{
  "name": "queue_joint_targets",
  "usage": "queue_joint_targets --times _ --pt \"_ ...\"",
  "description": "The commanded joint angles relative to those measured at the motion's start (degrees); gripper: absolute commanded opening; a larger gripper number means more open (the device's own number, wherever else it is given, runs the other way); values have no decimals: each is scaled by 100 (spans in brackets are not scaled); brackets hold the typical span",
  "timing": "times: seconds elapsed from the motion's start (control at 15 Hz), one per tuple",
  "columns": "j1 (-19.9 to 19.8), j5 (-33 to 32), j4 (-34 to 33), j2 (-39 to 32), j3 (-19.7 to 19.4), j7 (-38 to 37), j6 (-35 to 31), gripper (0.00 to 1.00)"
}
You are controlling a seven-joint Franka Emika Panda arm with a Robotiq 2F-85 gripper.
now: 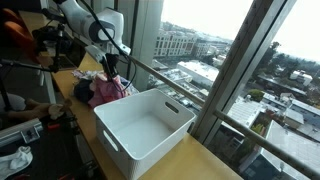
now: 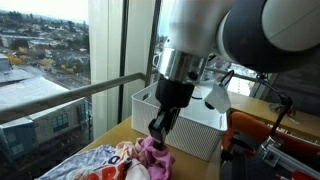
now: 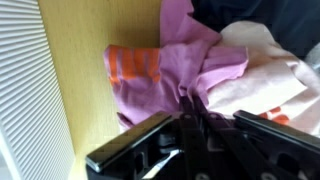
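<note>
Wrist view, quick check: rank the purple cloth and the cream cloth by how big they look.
1. purple cloth: largest, filling the middle.
2. cream cloth: somewhat smaller, cut off by the right edge.

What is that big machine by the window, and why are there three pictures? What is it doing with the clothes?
That is a robot arm with a two-fingered pincher, called a gripper, at its end. Two pictures come from cameras standing near the table, looking from different places. The third comes from a camera on the arm's wrist, close to the fingers. On the wooden table stands a white basket, with a pile of clothes beside it. The gripper is shut, pinching a purple cloth from the pile.
</note>
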State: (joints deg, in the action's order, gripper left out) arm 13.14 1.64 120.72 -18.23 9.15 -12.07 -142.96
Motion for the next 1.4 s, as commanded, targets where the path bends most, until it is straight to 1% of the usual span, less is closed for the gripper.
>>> queue_joint_targets --times 0.0,0.27,0.53,0.73,0.8,0.93,1.07,1.33 --pt "38 -380 -29 866 -157 -203 447 1" --pt "-196 -683 -418 1603 -260 -241 1054 1" --pt "-567 -1070 -1095 2162 -395 -354 1729 1" --pt "-943 -1141 -1726 2381 -568 -235 2153 1" --pt "-1063 -1055 -1987 2393 -653 -121 2320 1" --pt "-1253 -972 -2286 2298 -797 -9 2395 1" --pt "-1384 -914 -2116 2166 -914 42 2157 1" --pt "-1473 -933 -1343 1821 -982 -99 1654 1"
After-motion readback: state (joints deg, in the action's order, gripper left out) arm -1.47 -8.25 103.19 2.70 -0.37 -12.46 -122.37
